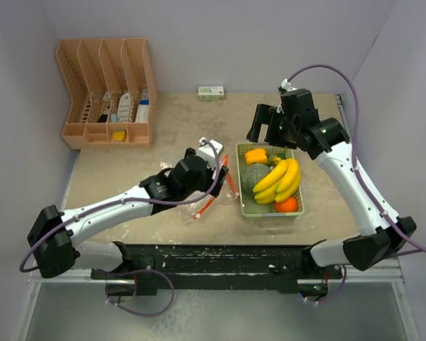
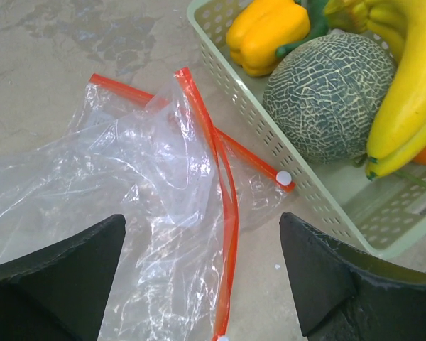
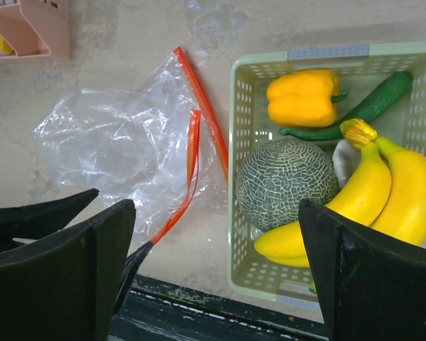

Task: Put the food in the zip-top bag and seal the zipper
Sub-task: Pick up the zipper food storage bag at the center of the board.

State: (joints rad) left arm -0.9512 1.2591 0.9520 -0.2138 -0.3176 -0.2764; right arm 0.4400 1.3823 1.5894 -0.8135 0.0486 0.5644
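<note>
**Your left gripper and right gripper both hang with fingers apart, holding nothing.**

The bag lies crumpled on the table just beside the basket, under your left gripper. The zipper runs up between the left gripper's fingers, its strips parted, and the slider is near the basket wall. Your right gripper hovers over that same wall. The melon, pepper, bananas and orange fruit are in the basket.

Robotics lab test cell, plain lilac enclosure walls, scuffed tabletop, black arm-mounting rail along its edge
</note>
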